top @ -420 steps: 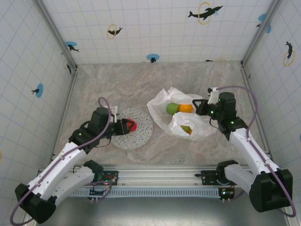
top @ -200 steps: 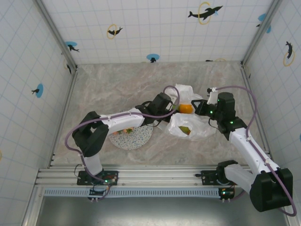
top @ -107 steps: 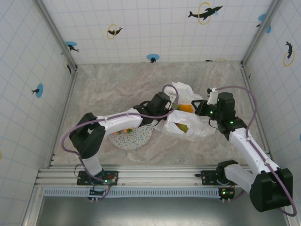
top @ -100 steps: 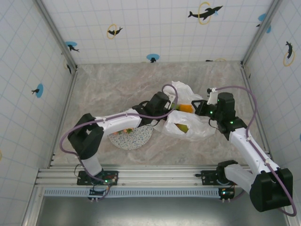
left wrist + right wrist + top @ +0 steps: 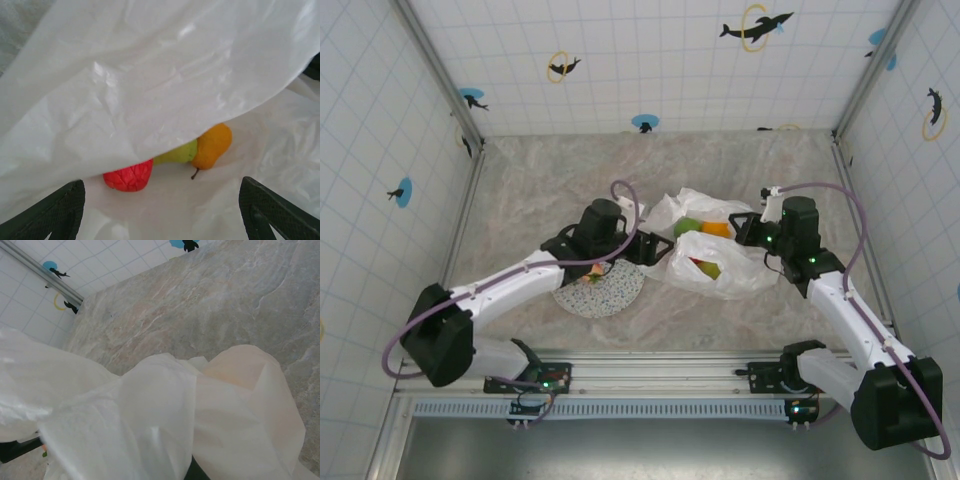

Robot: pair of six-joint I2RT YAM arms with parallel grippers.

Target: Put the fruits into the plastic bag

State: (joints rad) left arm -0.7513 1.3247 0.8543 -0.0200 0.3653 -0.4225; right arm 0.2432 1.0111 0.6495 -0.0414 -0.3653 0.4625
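Looking down from above, you are seeing the left end effector [image 5: 642, 248] hovering at the left lip of the bag [image 5: 730, 280]. Its fingers [image 5: 62, 207] are standing wide apart and gripping nothing. The bag is lying crumpled on the worktop [image 5: 550, 180], right of centre and just beside the plate [image 5: 620, 292].

In the left wrist view the fruits are sitting inside the bag, ahead of the released fingers and apart from them, under an overhanging fold of plastic. One red fruit [image 5: 129, 176] is lying just beside one green fruit [image 5: 177, 152], and one orange-yellow fruit [image 5: 212, 146] with a short stem is pressing against the green one. You are counting three fruits there.

From above, four are showing through the bag's mouth: a green one, an orange one, and a red one and a yellow-green one nearer the arms.

The right end effector [image 5: 748, 232] is sitting at the bag's right edge, clenched on the plastic, which is bunching up close in front of its wrist camera.

You are working with one bag and one plate. Something small and orange-green is lying on the plate, too small to name.
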